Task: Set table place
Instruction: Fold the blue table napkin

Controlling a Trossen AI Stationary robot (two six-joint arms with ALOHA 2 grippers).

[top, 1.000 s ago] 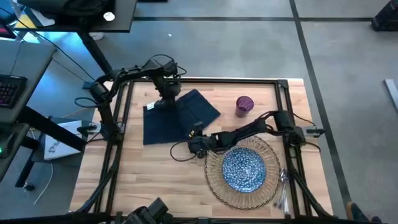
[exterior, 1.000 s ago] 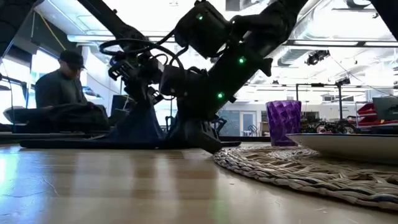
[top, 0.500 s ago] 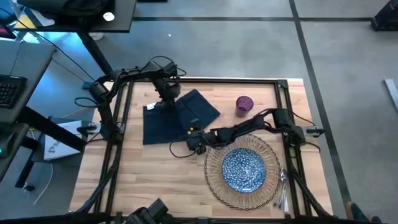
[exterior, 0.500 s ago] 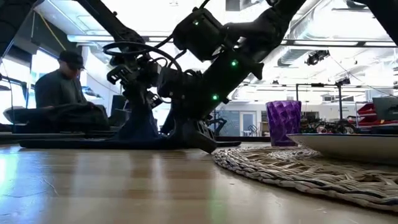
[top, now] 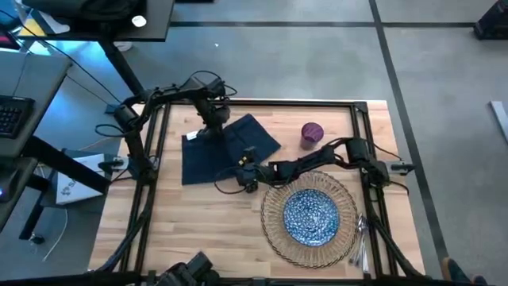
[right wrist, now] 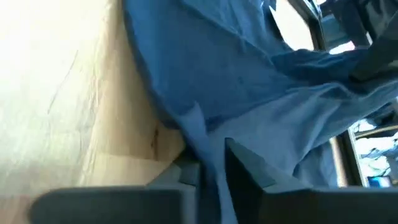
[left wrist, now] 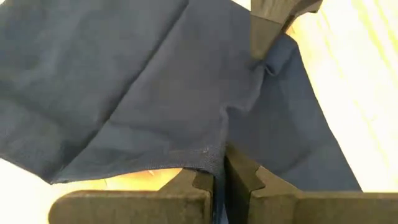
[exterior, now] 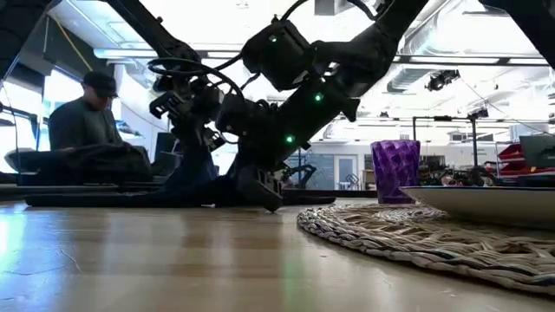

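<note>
Your left claw (top: 195,135) pinches the navy napkin's (top: 208,155) far corner; your right claw (top: 247,176) grips its near edge beside the wicker mat (top: 343,199). Bare wooden surface (top: 198,230) lies before them.

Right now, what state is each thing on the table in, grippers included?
Napkin: spread out, partly folded, pinched at two edges.
Left gripper: shut on napkin's far edge.
Right gripper: shut on napkin's near edge.
Plate: upright, centred on wicker mat.
Purple cup: standing upright.
Cutlery: lying beside the mat.
</note>
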